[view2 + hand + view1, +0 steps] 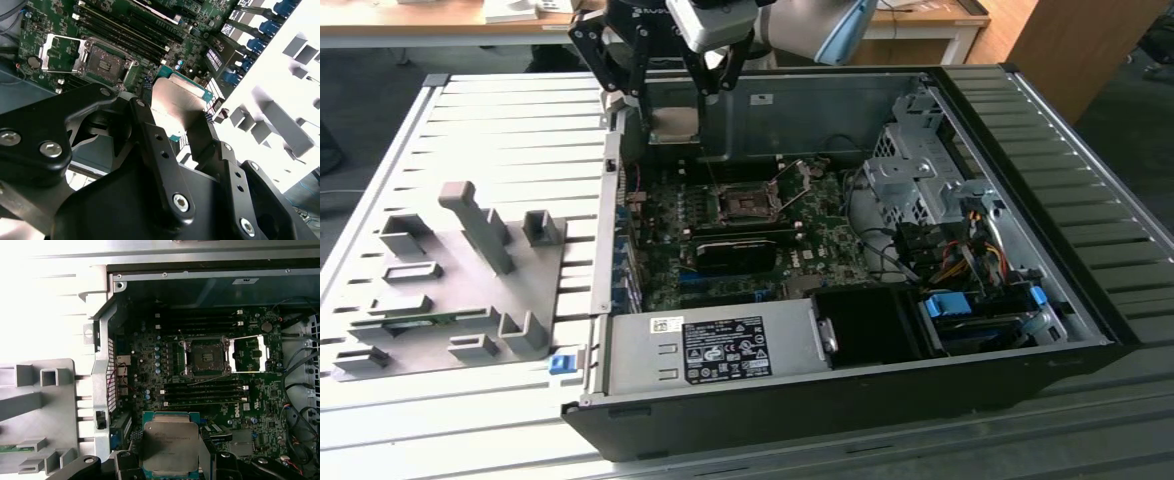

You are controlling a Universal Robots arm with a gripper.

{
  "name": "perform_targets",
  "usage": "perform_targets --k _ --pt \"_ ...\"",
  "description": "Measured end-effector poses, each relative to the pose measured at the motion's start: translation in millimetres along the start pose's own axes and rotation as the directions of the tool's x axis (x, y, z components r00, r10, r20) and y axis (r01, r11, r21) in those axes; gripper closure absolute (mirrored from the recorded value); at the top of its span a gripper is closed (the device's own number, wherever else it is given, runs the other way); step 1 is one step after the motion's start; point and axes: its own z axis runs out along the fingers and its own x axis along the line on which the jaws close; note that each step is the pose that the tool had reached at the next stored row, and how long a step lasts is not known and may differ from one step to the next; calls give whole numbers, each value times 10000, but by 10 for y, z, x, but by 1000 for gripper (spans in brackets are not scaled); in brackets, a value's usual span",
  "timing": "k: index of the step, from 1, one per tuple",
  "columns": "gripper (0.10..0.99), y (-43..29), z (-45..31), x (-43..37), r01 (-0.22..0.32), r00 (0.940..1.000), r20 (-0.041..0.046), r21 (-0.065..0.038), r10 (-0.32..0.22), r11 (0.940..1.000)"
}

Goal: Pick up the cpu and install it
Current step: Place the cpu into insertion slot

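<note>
Black gripper (175, 120) links sit nearest in both wrist views, and its 2 fingers (150, 135) are set wide apart on opposite edges of the cpu (177, 100). The silvery top of the cpu (170, 442) faces the first wrist view. In the exterior view the gripper (674, 125) hangs over the far corner of the open case (1047, 190), toward the exterior view's left. It holds the cpu (675, 122) clear above the motherboard (720, 265). The socket (750, 205) lies nearer and toward the exterior view's right, apart from the cpu (its metal frame (247, 354) stands flipped open). On the exterior view's left, beside the case, a grey fixture (454, 270) rests on the slatted table (494, 130). A power supply (707, 345) sits against the case's near wall.
</note>
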Motion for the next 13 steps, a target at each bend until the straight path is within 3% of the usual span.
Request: perform_targets --k 9,13 --pt "557 0 0 0 -19 10000 1 0 19 10000" --pt "557 0 3 0 -548 9985 25 14 548 9985"
